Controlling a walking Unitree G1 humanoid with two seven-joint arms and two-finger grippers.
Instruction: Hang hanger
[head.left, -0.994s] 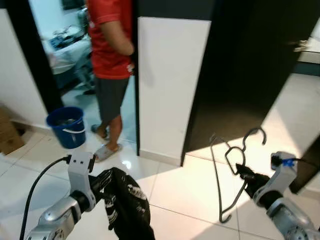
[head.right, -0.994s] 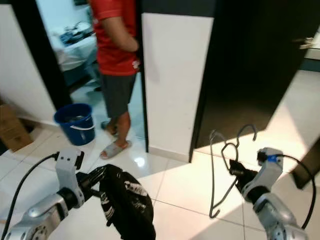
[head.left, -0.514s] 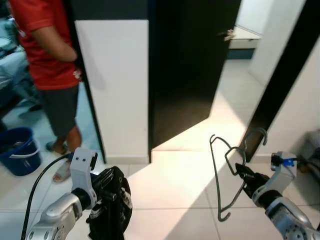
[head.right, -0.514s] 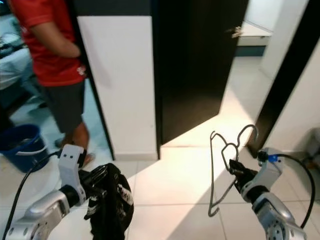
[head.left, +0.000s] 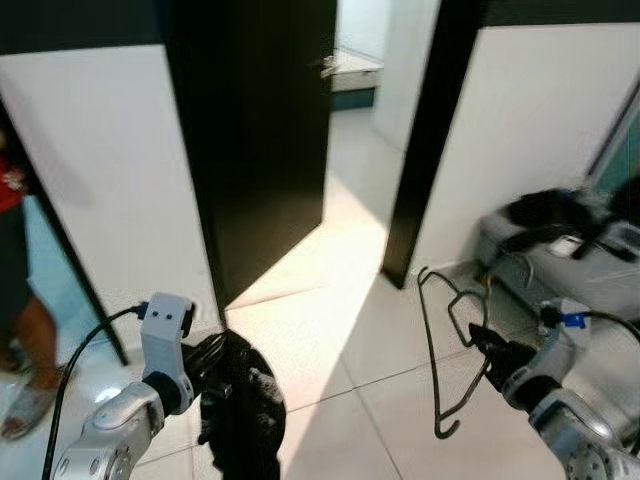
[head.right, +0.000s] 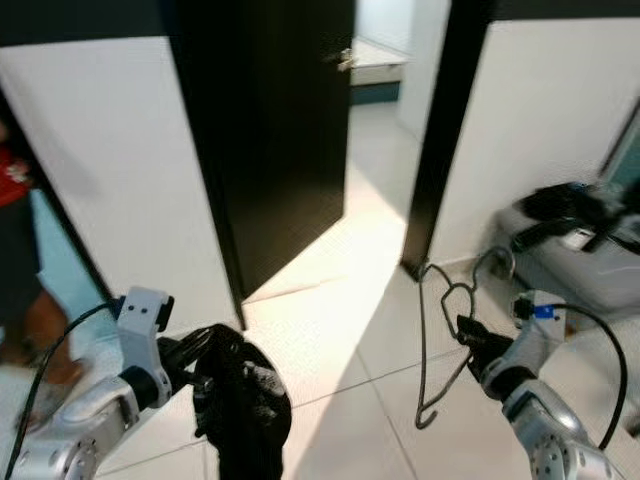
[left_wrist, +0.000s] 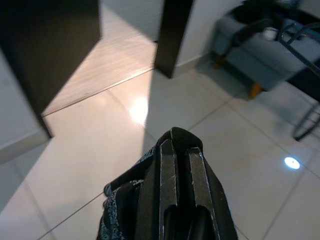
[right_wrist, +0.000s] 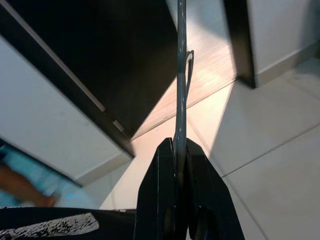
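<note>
From the head cameras, the right gripper (head.left: 482, 341) is clamped on a dark wire hanger (head.left: 438, 340), held up in the air over the pale tiled floor (head.left: 340, 330), while the left gripper (head.left: 205, 357) pinches a bunched black garment (head.left: 240, 405) that hangs below it; a black door (head.left: 255, 130) stands ajar ahead and a person's leg (head.left: 25, 335) shows at the far left. The left wrist camera shows its fingers (left_wrist: 172, 192) pressed together with the black cloth (left_wrist: 122, 212) caught beneath them and a grey sofa (left_wrist: 260, 55) beyond. The right wrist camera looks along its fingers (right_wrist: 165, 200), which meet on the hanger's thin wire (right_wrist: 181, 85).
</note>
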